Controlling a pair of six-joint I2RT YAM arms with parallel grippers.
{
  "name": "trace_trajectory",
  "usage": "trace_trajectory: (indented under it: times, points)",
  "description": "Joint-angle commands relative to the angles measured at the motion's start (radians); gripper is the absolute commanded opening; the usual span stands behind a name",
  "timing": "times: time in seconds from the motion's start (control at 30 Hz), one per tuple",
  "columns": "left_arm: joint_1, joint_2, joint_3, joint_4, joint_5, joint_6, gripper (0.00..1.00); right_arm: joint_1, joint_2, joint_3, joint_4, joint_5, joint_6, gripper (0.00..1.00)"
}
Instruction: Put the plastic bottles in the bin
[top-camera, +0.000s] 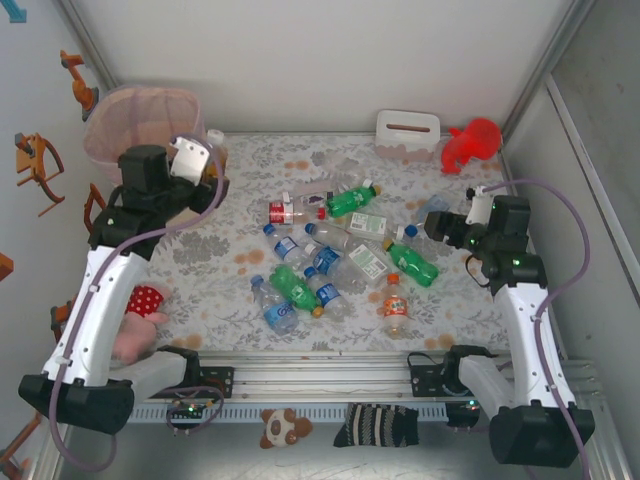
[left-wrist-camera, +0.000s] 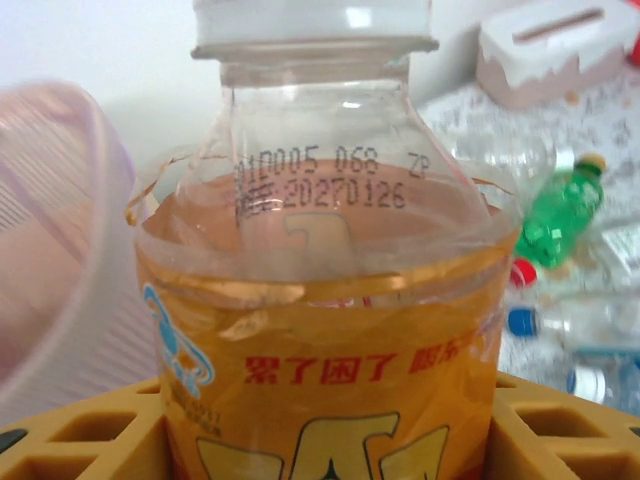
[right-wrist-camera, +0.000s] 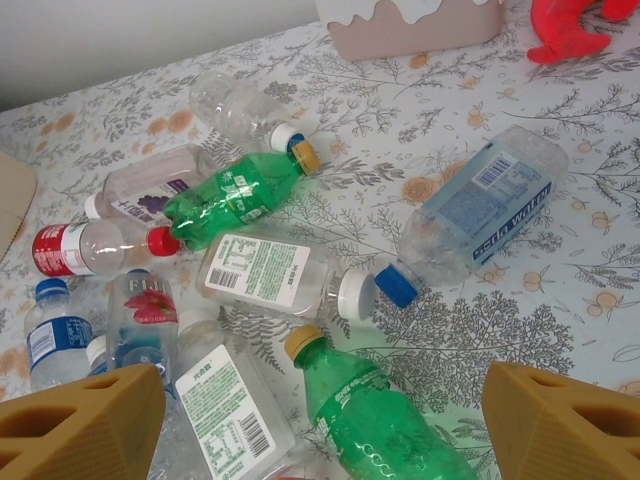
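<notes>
The bin (top-camera: 112, 108) stands far on the left. Right beside it, my left gripper (left-wrist-camera: 320, 445) pinches an orange-labelled bottle (left-wrist-camera: 320, 300), cap up. The other bottles (top-camera: 295, 287) lie in a heap on the middle of the table (top-camera: 200, 250). My right gripper (right-wrist-camera: 320, 420) hangs over them, fingers (right-wrist-camera: 80, 425) spread wide, holding nothing.

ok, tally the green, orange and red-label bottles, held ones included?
green bottles: 3
orange bottles: 2, one lying loose, one in the left gripper
red-labelled bottle: 1
total: 6
</notes>
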Motion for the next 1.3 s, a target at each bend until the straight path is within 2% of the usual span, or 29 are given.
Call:
trace_trajectory:
  times: [0.0, 0.27, 0.6, 0.77, 1.0, 1.27]
  points:
    - [0.011, 0.027, 0.086, -0.014, -0.035, -0.035, 0.61, 0.010, -0.014, 0.041, -0.018, 0.010, 0.015, 0.82]
    - [0.090, 0.150, 0.269, -0.039, -0.067, -0.003, 0.61, 0.015, -0.007, 0.056, -0.027, 0.017, 0.023, 0.82]
    - [0.257, 0.332, 0.401, 0.004, -0.041, -0.042, 0.61, 0.019, 0.019, 0.104, -0.065, 0.029, 0.009, 0.82]
    - [0.319, 0.456, 0.482, -0.029, -0.006, -0.049, 0.60, 0.022, 0.021, 0.112, -0.070, 0.042, 0.011, 0.81]
    - [0.367, 0.644, 0.618, -0.122, -0.004, -0.039, 0.60, 0.024, 0.055, 0.133, -0.080, 0.049, 0.000, 0.81]
    - [0.380, 0.804, 0.704, -0.228, -0.049, -0.050, 0.60, 0.030, 0.066, 0.113, -0.051, 0.068, 0.019, 0.81]
